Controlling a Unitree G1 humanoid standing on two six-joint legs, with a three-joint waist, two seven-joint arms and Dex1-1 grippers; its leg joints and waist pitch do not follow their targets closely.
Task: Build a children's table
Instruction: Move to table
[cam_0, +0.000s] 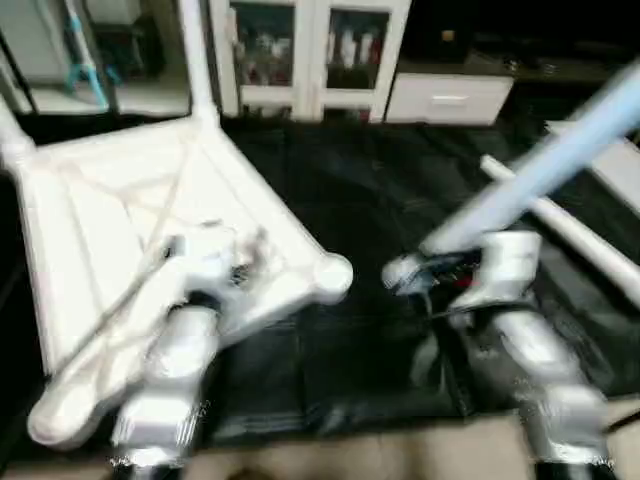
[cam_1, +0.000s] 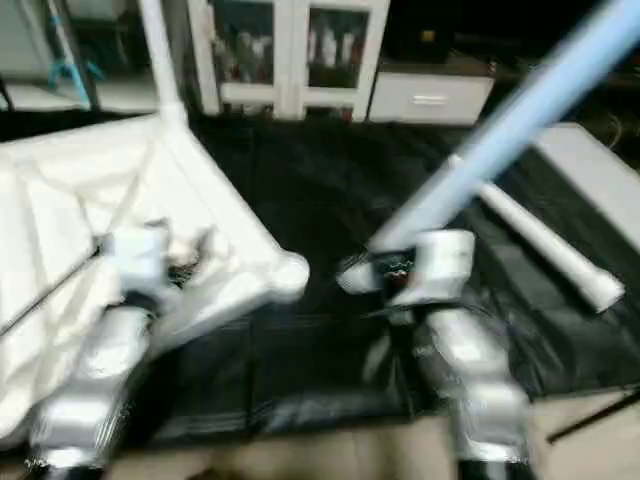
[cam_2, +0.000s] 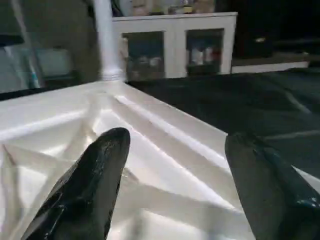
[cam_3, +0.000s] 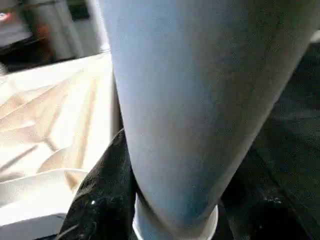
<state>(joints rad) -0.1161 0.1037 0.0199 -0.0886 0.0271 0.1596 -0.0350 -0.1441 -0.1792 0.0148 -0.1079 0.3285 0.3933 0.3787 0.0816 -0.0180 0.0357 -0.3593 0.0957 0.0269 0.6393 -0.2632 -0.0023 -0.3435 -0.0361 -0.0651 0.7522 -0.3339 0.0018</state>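
Observation:
The white tabletop (cam_0: 110, 200) lies underside up on the left, its X ribs showing. A leg (cam_0: 193, 60) stands in its far corner socket, and the near corner socket (cam_0: 333, 275) points toward the right gripper. My left gripper (cam_0: 245, 262) stands open over the tabletop's near rim (cam_2: 170, 135), one finger (cam_2: 95, 185) above the ribs. My right gripper (cam_0: 425, 272) is shut on a long white leg (cam_0: 540, 165) that slants up to the right, its lower end close to the near socket. The wrist view shows this leg (cam_3: 200, 100) against a black finger (cam_3: 100, 205).
Another white leg (cam_0: 575, 235) lies on the black mat (cam_0: 350, 180) at the right. A flat white board (cam_0: 620, 165) sits beyond it. White cabinets (cam_0: 320, 50) stand at the back. Bare floor (cam_0: 400, 450) runs along the mat's near edge.

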